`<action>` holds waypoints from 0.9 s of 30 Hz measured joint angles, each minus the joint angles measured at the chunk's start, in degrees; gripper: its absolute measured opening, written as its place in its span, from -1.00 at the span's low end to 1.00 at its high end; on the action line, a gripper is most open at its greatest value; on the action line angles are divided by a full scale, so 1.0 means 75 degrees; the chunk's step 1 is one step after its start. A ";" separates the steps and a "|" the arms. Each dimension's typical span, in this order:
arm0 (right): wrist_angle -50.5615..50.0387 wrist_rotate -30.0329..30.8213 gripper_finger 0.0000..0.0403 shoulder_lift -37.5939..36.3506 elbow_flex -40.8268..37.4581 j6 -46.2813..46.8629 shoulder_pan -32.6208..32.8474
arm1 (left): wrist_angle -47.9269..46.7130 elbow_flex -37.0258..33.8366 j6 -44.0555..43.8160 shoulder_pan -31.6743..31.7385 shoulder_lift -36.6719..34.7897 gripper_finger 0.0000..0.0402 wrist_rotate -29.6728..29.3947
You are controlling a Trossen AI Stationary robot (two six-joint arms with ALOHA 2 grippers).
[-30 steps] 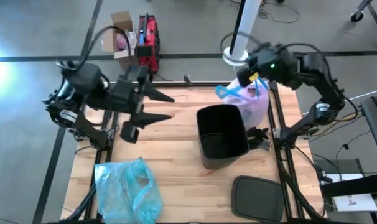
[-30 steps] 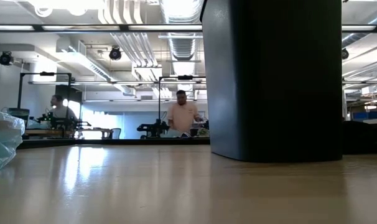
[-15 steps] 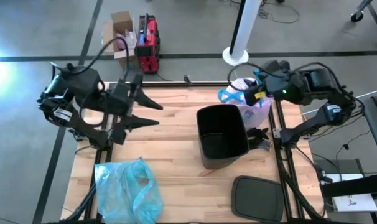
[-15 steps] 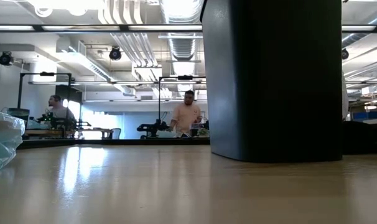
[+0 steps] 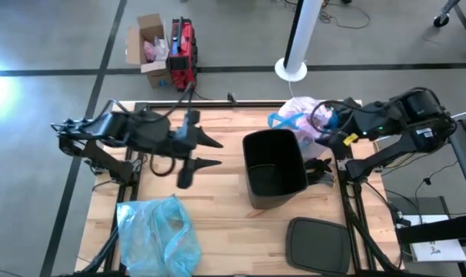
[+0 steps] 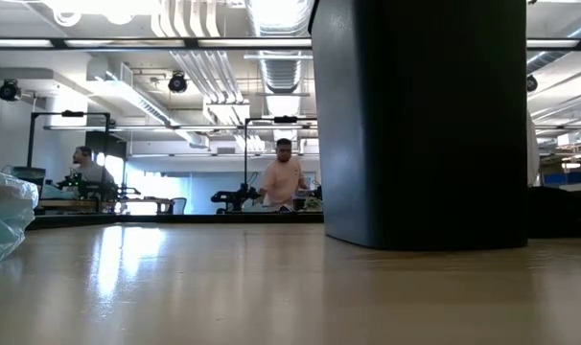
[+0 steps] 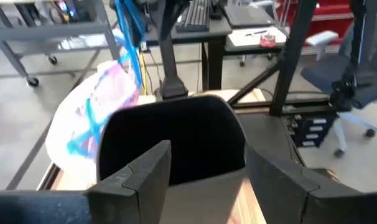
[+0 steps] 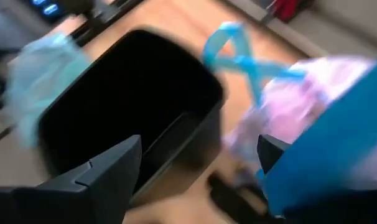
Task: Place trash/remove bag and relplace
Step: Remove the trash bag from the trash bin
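Bag (image 5: 306,119) beside bin (image 5: 274,166). Right gripper (image 5: 325,129) released, near bag. Left gripper (image 5: 210,151) spread, empty, facing bin.

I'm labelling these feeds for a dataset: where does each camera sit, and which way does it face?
High view: overhead, straight down on the table; both arms show.
Low view: table height, level past the black bin into the room; no arm shows.
Left wrist view: toward the bin, open left gripper below.
Right wrist view: down at bin and pink bag, open right gripper.
All share the bin.

The bin (image 5: 274,168) stands right of centre on the tabletop (image 5: 218,192). The bag (image 5: 308,123) lies just behind it, upper right of the frame. Another bag (image 5: 158,232) lies at lower left, a lid (image 5: 317,245) at lower right.
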 joint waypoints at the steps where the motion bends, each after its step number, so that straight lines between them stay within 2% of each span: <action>1: -0.0020 -0.0160 0.54 -0.0105 -0.0073 0.0076 0.0001 | 0.0314 -0.0214 0.0057 0.0000 0.0000 -0.04 -0.0023; 6: -0.0012 -0.0961 0.55 -0.0439 -0.0395 0.0473 0.0000 | 0.1856 -0.1215 0.0242 -0.0003 0.0000 -0.03 -0.0414; 9: -0.0005 -0.1126 0.55 -0.0605 -0.0618 0.0857 0.0000 | 0.2812 -0.1793 0.0079 -0.0001 0.0000 -0.03 -0.0622; 14: -0.0011 -0.2077 0.55 -0.0895 -0.1109 0.0993 0.0001 | 0.4254 -0.2580 -0.0427 -0.0010 0.0072 -0.05 -0.0828; 18: -0.0009 -0.2490 0.55 -0.1112 -0.1662 0.1273 -0.0002 | 0.4356 -0.2558 -0.0503 -0.0166 0.0291 -0.08 -0.1348; 22: -0.0028 -0.2955 0.55 -0.1283 -0.2195 0.1273 0.0000 | 0.4344 -0.2391 -0.0555 -0.0301 0.0580 -0.08 -0.1539; 27: -0.0019 -0.2405 0.55 -0.1274 -0.2116 0.0528 -0.0003 | 0.4312 -0.2238 -0.0434 -0.0494 0.0784 -0.08 -0.2313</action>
